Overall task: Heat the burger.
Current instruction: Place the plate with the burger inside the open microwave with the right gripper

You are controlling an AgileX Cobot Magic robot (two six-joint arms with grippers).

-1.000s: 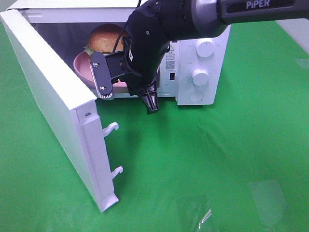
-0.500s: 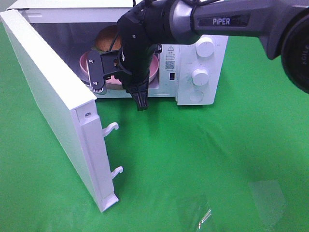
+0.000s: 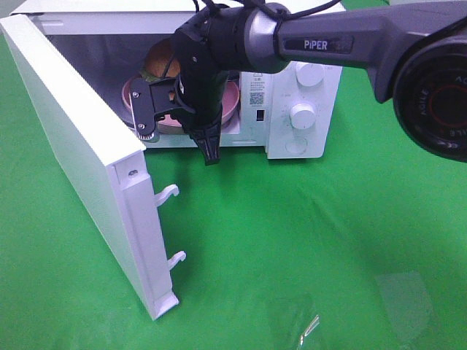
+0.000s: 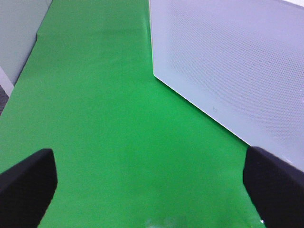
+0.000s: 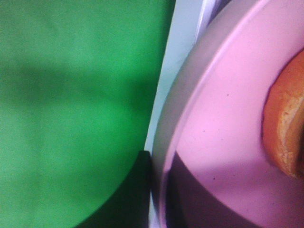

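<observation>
The open microwave door [image 3: 80, 160] stands nearest on the green table [image 3: 328, 240]. The left end effector [image 4: 152, 190] gapes wide, empty. The right end effector [image 3: 209, 146] pinches the rim of the pink plate [image 3: 230, 102] inside the microwave [image 3: 306, 87]. Its arm hides most of the glossy brown burger [image 3: 157, 60] on that plate.

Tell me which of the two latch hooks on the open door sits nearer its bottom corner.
The lower hook, just above the door's bottom corner; the upper hook sits higher on the edge, under the screw.
</observation>
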